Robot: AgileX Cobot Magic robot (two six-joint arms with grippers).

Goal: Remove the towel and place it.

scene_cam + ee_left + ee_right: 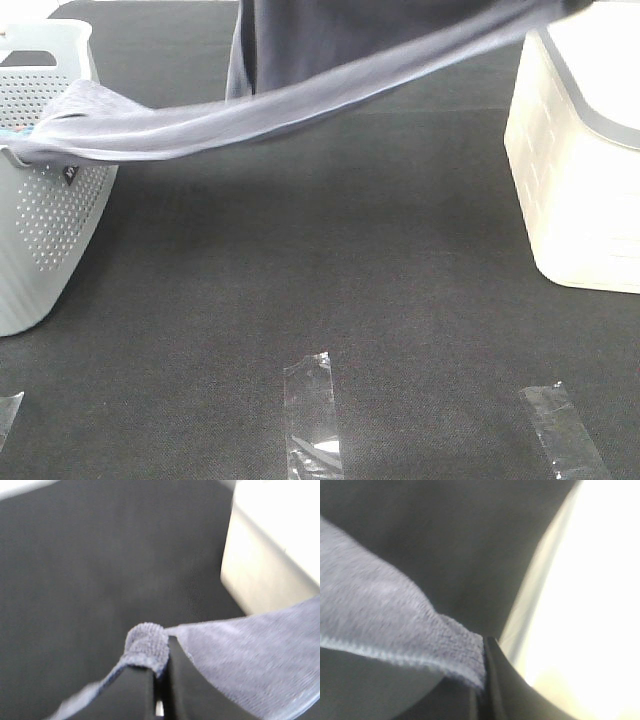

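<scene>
Left gripper [161,667] was found with its dark jaws pressed together, a bunched fold of the towel [147,647] pinched at the tips. Right gripper [484,665] was likewise clamped tight, on a hemmed edge of the same towel. Only the finger ends of each showed; arm and wrist pose could not be determined.

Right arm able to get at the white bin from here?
Probably yes. The white bin sits right beside its jaws, nothing between, though they're shut on the towel, whose far end lies on the grey basket and may drag.
</scene>
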